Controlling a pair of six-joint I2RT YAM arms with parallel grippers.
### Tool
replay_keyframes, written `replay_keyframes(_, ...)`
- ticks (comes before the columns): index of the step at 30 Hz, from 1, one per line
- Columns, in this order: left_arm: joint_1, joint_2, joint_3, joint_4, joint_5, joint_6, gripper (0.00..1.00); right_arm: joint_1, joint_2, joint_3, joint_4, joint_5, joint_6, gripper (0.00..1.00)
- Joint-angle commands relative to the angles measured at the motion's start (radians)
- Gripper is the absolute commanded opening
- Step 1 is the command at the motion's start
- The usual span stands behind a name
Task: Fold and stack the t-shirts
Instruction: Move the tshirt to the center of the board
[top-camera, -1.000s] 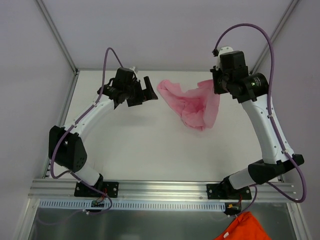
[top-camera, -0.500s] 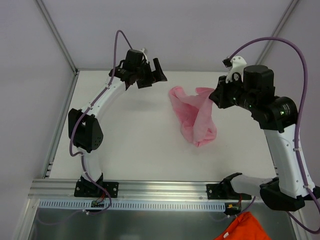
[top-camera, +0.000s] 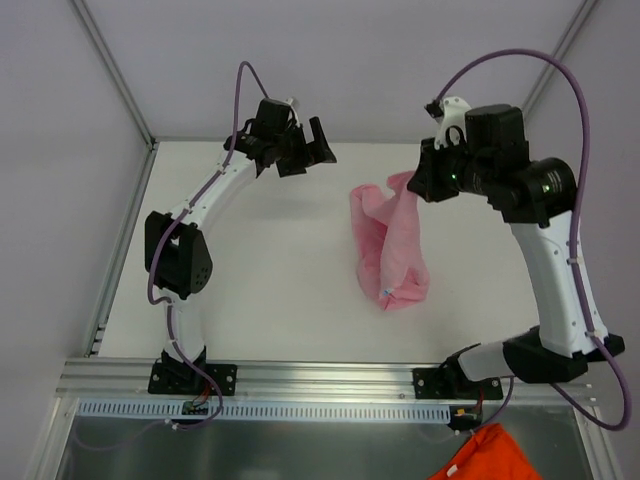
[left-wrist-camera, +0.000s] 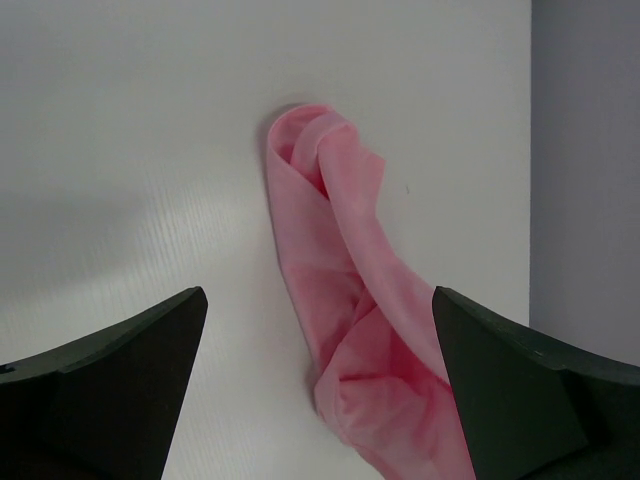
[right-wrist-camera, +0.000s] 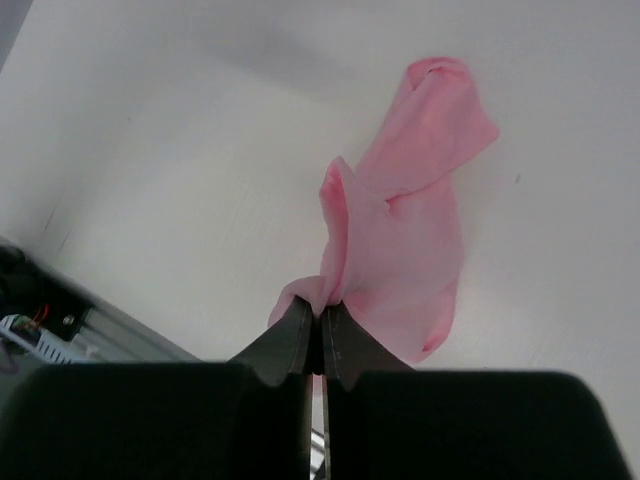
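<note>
I see the white table (top-camera: 270, 270) filling most of the overhead view, with the aluminium rail (top-camera: 330, 375) along its near edge carrying both arm bases. The left arm (top-camera: 200, 215) reaches up toward the far left part of the table. The right arm (top-camera: 545, 250) stands tall on the right side and bends inward.

The pink t-shirt (top-camera: 390, 250) is bunched into a long twisted strip right of centre. Its upper end is lifted off the surface and its lower end rests in a soft heap on the table.

The right gripper (top-camera: 420, 182) is clenched on that upper end. In its wrist view the jaws meet on a pinch of pink fabric (right-wrist-camera: 410, 240), with the rest trailing away below.

The left gripper (top-camera: 312, 152) is released, jaws spread wide, holding nothing, well apart from the shirt. Its camera looks between its dark fingers (left-wrist-camera: 110, 390) at the strip.

An orange cloth (top-camera: 490, 455) shows beyond the rail at the bottom right. A small tag (top-camera: 386, 293) shows at the shirt's lower end.
</note>
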Motion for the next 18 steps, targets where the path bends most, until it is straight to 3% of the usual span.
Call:
replay_keyframes(1, -0.011, -0.088, -0.09, 0.019, 0.017, 0.0, 0.99, 0.006, 0.129, 0.233, 0.006, 0.192, -0.056, 0.01)
replay_keyframes(6, -0.012, -0.137, -0.15, 0.027, 0.025, 0.003, 0.99, 0.016, 0.277, 0.469, 0.086, 0.366, -0.042, 0.01)
replay_keyframes(12, -0.014, -0.186, -0.21, 0.039, 0.016, 0.027, 0.99, 0.029, 0.247, 0.462, 0.279, 0.459, -0.108, 0.01)
replay_keyframes(18, -0.021, -0.186, -0.258, 0.074, 0.045, 0.022, 0.99, 0.087, 0.127, 0.382, 0.503, 0.594, -0.318, 0.01)
